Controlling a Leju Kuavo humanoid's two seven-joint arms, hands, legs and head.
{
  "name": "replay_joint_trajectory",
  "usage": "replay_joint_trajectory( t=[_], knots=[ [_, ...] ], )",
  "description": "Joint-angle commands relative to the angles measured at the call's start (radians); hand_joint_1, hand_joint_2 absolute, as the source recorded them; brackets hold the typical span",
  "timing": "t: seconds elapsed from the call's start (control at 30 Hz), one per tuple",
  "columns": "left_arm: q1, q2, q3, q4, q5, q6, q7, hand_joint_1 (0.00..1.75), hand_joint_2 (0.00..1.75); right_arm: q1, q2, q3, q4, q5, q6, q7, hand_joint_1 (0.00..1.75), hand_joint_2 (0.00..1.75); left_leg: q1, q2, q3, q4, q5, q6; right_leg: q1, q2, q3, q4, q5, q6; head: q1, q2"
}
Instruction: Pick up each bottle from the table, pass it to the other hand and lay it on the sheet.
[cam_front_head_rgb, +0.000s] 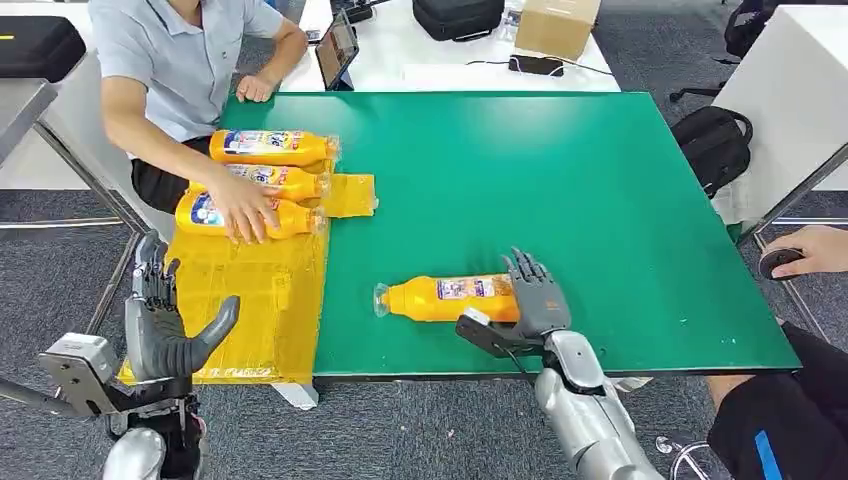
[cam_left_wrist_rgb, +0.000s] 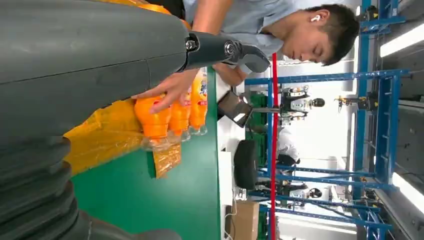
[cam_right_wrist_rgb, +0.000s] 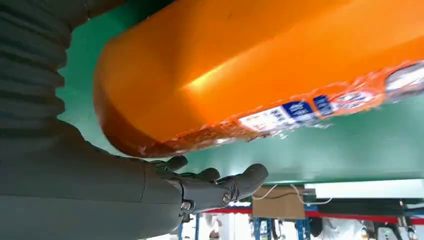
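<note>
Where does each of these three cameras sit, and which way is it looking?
Head view: high on the robot, looking forward and down at the green table, the yellow sheet, both arms, and a person's hand on three bottles.
Left wrist view: behind the left hand, facing the same three bottles and the person, picture turned sideways.
Right wrist view: behind the right hand, close at the lone bottle.
Shared: head and right wrist views both show that lone bottle.

Head view high over green table (cam_front_head_rgb: 560, 180), wrist views close, sideways
</note>
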Motion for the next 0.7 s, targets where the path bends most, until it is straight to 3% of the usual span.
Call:
replay_joint_trajectory(
  t=[0.03, 0.07, 0.1, 0.13, 0.33, 0.7],
  knots=[
    [-0.073, 0.009, -0.009, 0.121, 0.019, -0.001, -0.003, 0.0, 1.75, -0.098, 0.027, 0.035, 0.259, -0.041, 0.071, -0.034, 0.0, 1.75, 0.0, 0.0, 0.004, -0.002, 0.0, 0.001, 0.001, -0.001, 0.003, -0.001, 0.0, -0.003, 0.0, 0.0],
    [-0.077, 0.01, -0.009, 0.126, 0.02, -0.001, -0.004, 0.0, 1.75, -0.101, 0.026, 0.033, 0.269, -0.049, 0.079, -0.038, 0.0, 1.75, 0.0, 0.0, 0.003, -0.001, 0.0, 0.001, 0.0, -0.001, 0.003, -0.001, 0.0, -0.002, 0.0, 0.0],
    [-0.084, 0.012, -0.01, 0.135, 0.022, 0.0, -0.005, 0.0, 1.75, -0.106, 0.023, 0.033, 0.289, -0.06, 0.093, -0.044, 1.13, 1.75, 0.0, 0.0, 0.004, -0.002, 0.0, 0.001, 0.001, -0.001, 0.004, -0.002, 0.0, -0.003, 0.0, 0.0],
    [-0.091, 0.015, -0.012, 0.145, 0.024, 0.0, -0.008, 0.0, 1.75, -0.115, 0.023, 0.021, 0.315, -0.09, 0.134, -0.052, 1.69, 1.75, 0.0, -0.001, 0.004, -0.002, 0.001, 0.001, 0.001, -0.002, 0.004, -0.002, 0.0, -0.002, 0.0, 0.0],
    [-0.115, 0.026, -0.015, 0.175, 0.024, 0.001, -0.012, 0.0, 1.75, -0.141, 0.017, 0.015, 0.382, -0.115, 0.196, -0.016, 1.75, 1.75, 0.0, 0.003, 0.009, -0.001, 0.0, 0.001, 0.001, -0.001, 0.007, -0.002, 0.0, -0.002, 0.0, 0.0],
    [-0.136, 0.029, -0.017, 0.212, 0.021, 0.0, -0.017, 0.0, 1.75, -0.117, 0.017, 0.001, 0.389, -0.157, 0.184, -0.041, 1.75, 1.75, 0.002, 0.0, 0.017, -0.003, 0.0, 0.0, 0.003, -0.003, 0.014, -0.005, 0.001, -0.004, 0.0, 0.0]
  ],
)
